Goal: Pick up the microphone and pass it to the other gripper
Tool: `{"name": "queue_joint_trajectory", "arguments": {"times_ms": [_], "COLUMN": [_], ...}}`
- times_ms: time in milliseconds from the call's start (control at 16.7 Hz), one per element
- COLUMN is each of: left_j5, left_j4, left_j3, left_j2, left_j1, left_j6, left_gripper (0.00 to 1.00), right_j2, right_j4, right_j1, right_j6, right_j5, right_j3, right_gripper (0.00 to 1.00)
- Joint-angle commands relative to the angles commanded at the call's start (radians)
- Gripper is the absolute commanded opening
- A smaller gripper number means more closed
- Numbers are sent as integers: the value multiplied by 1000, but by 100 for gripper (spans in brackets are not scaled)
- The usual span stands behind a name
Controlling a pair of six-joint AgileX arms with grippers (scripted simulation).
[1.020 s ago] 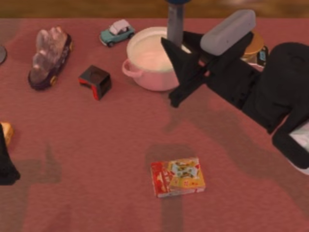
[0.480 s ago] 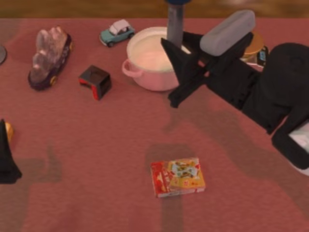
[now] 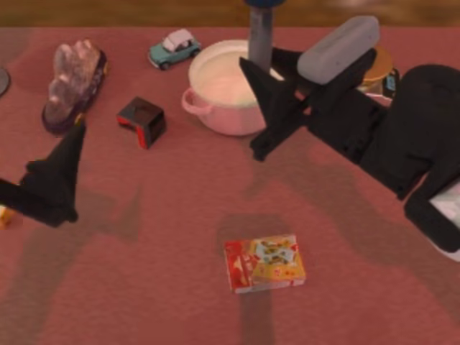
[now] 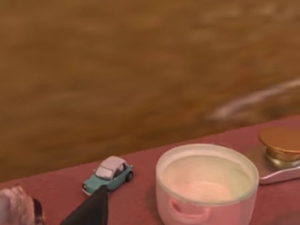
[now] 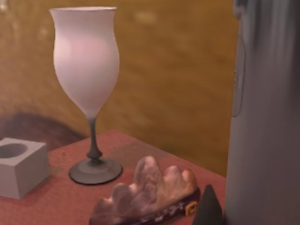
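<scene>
Top view: the right gripper (image 3: pixel 260 79) is clamped on the upright microphone (image 3: pixel 259 32) above the pink pot (image 3: pixel 215 108), while the left gripper (image 3: pixel 72 144), finger spacing not discernible, is at table left. Right wrist view: the microphone handle (image 5: pixel 265 117) fills one side beside a white goblet (image 5: pixel 86 61). Left wrist view: only a left fingertip (image 4: pixel 91 211) shows, near the toy car (image 4: pixel 108 174).

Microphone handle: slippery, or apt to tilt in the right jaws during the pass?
The microphone has a smooth, slim grey cylinder handle, so probably slick. Right gripper grips it upright low on the handle; the foam head above may lever it sideways. It looks rigid, not floppy.

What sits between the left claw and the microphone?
In the top view, between the left gripper and the microphone: a black-red block and pink pot.
</scene>
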Motion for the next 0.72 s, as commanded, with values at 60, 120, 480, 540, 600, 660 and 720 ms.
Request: {"name": "queue_joint_trajectory", "arguments": {"times_ms": [60,120,480,540,600,660,720], "left_j5": [37,74,251,269,284,294,299], "left_j4": [28,56,196,212,225,234,238], "left_j3": [44,87,302,326,345,358,364], "left_j2": [85,165,530,568,596,614,622], "left_j1": [-26,-51,-174,-187,-197,-204,-207], "left_j6": [1,2,7,8,9,10,11], "left_gripper": [100,100,100,100,100,100,100], "right_j2": [0,0,0,0,0,0,0], "right_j4": [0,0,0,0,0,0,0], "right_j1": [0,0,0,0,0,0,0], "right_j6": [0,0,0,0,0,0,0], "right_j5": [0,0,0,0,0,0,0], "right_j3": [0,0,0,0,0,0,0], "right_gripper": [0,0,0,0,0,0,0]}}
